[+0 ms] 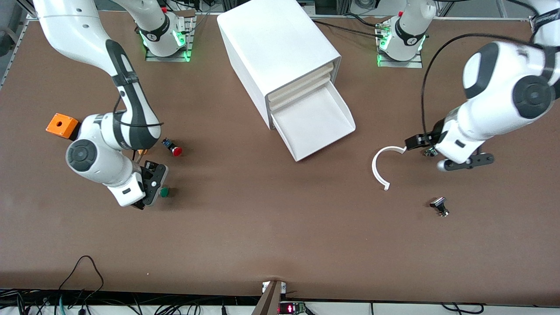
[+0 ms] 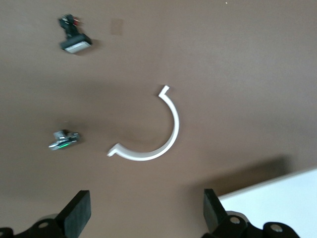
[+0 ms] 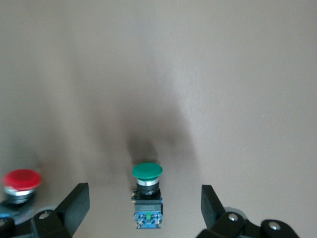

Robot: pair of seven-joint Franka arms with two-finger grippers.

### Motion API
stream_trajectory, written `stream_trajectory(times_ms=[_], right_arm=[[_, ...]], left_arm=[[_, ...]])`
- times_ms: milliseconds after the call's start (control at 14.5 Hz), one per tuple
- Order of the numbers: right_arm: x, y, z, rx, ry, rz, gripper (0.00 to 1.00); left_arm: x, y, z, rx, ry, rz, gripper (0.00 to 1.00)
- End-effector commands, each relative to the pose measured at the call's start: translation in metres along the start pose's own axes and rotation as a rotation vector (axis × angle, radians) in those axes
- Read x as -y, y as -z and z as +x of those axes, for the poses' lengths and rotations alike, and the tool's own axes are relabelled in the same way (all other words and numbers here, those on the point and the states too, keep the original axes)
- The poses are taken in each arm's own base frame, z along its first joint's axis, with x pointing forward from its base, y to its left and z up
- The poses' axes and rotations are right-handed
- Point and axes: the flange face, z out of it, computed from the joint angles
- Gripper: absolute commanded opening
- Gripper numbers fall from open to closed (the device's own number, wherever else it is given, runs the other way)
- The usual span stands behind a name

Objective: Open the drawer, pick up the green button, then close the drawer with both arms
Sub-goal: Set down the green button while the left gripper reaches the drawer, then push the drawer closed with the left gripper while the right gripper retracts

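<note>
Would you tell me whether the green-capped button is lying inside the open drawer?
No, the button lies on the table beside the right gripper; the drawer holds nothing visible.

Matt brown table [image 1: 262, 227]; smooth glossy white plastic cabinet [image 1: 271, 39] and arms — green button [image 3: 147, 171] cap satin plastic, its collar shiny metal.

Mostly hidden under the right gripper [image 1: 151, 186]: green button [image 1: 164, 192]. Beside it, cut off at frame edge: red button [image 3: 20, 184].
</note>
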Motion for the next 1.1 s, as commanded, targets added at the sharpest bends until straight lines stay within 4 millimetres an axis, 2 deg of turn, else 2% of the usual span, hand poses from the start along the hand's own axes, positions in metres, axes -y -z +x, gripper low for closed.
stream_trajectory(times_ms=[0, 69, 207, 276, 414, 552, 828, 1034], right_arm=[[-0.007, 0.046, 0.013, -0.078, -0.010, 0.080, 1.00], [-0.008, 0.060, 0.016, -0.085, 0.001, 0.094, 1.00], [-0.005, 0.100, 0.021, -0.096, 0.006, 0.100, 1.00], [-0.003, 0.121, 0.022, -0.102, 0.011, 0.098, 1.00], [0.003, 0.148, 0.025, -0.102, 0.027, 0.119, 1.00], [0.008, 0.170, 0.027, -0.116, 0.015, 0.109, 1.00], [0.025, 0.186, 0.062, -0.149, -0.085, 0.101, 1.00], [0.028, 0.186, 0.070, -0.149, -0.245, 0.104, 1.00]], left_arm=[[-0.033, -0.046, -0.016, -0.029, 0.072, -0.028, 1.00], [-0.045, -0.062, -0.020, -0.038, 0.104, -0.036, 1.00], [-0.082, -0.095, -0.036, -0.058, 0.147, -0.048, 1.00], [-0.094, -0.107, -0.041, -0.063, 0.177, -0.051, 1.00], [-0.123, -0.139, -0.054, -0.051, 0.219, -0.043, 1.00], [-0.142, -0.169, -0.061, -0.043, 0.274, -0.045, 1.00], [-0.160, -0.210, -0.068, -0.025, 0.331, -0.043, 1.00], [-0.159, -0.214, -0.059, -0.043, 0.343, -0.063, 1.00]])
